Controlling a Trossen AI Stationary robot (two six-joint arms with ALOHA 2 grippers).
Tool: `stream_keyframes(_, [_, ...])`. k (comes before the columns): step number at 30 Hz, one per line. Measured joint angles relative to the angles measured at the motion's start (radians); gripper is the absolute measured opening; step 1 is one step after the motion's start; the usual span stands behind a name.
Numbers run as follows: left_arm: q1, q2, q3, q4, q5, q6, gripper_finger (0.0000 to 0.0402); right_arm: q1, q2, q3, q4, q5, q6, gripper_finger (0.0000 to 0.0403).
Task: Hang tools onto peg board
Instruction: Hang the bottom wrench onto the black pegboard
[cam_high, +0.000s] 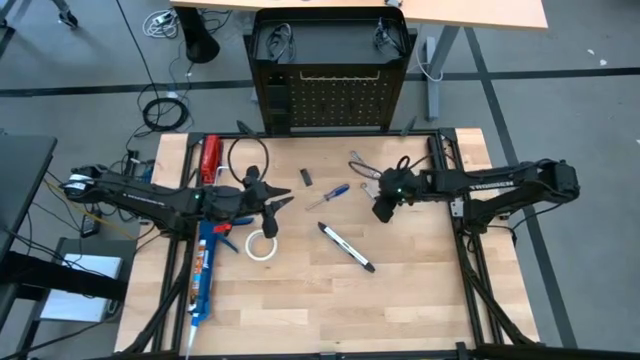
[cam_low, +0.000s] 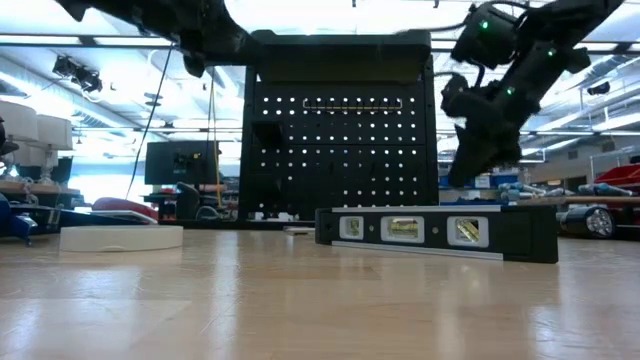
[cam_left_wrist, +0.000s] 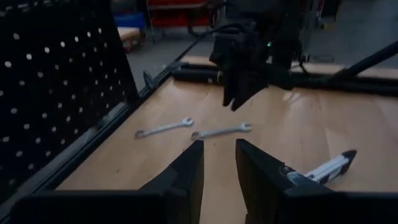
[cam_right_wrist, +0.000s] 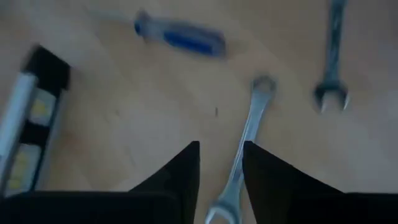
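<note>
1. Your peg board (cam_high: 335, 100) stood upright at the far edge of the table (cam_high: 400, 310), in the middle.
2. Your right gripper (cam_high: 383, 210) hung above the table on the right side, just over one of the two wrenches (cam_right_wrist: 245, 146). The wrench lay flat on the wood, in line with the gap between the fingers.
3. Its fingers (cam_right_wrist: 177, 180) were a little apart and held nothing.
4. The other wrench (cam_right_wrist: 333, 56) lay flat close beside the first one.
5. The screwdriver (cam_high: 328, 196) lay in the middle of the table, left of the right gripper.
6. The level (cam_high: 346, 248) lay nearer to you than the screwdriver.
7. Your left gripper (cam_high: 272, 208) was up in the air on the left side, near the tape roll (cam_high: 262, 246). Its fingers (cam_left_wrist: 186, 177) were a little apart and held nothing.
8. The tape roll lay flat on the table.
9. The blue caulking gun (cam_high: 203, 270) lay along the left edge.
</note>
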Motion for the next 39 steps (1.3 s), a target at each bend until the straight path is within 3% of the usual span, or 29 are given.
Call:
stream_keyframes(6, [-0.006, 0.0, 0.016, -0.039, -0.006, -0.004, 0.0099, 0.092, 0.118, 0.0, -0.027, 0.088, 0.106, 0.0132])
stream_keyframes(12, [-0.05, 0.0, 0.016, -0.038, -0.086, 0.031, 0.0099, 0.121, 0.192, 0.0, -0.033, 0.134, 0.209, 0.0132])
stream_keyframes(23, [-0.065, 0.0, 0.016, -0.045, -0.073, 0.036, 0.0099, 0.121, 0.33, 0.009, 0.0, 0.147, 0.213, 0.0127])
stream_keyframes(26, [-0.066, 0.0, 0.016, -0.045, -0.073, 0.036, 0.0099, 0.121, 0.332, 0.009, 0.004, 0.131, 0.197, 0.0105])
stream_keyframes(32, [-0.066, 0.0, 0.016, -0.044, -0.073, 0.037, 0.0099, 0.11, 0.308, 0.007, 0.021, 0.075, 0.119, 0.0011])
stream_keyframes(39, [-0.066, 0.0, 0.016, -0.044, -0.073, 0.035, 0.0099, 0.099, 0.181, -0.007, -0.015, 0.013, 0.085, 0.0005])
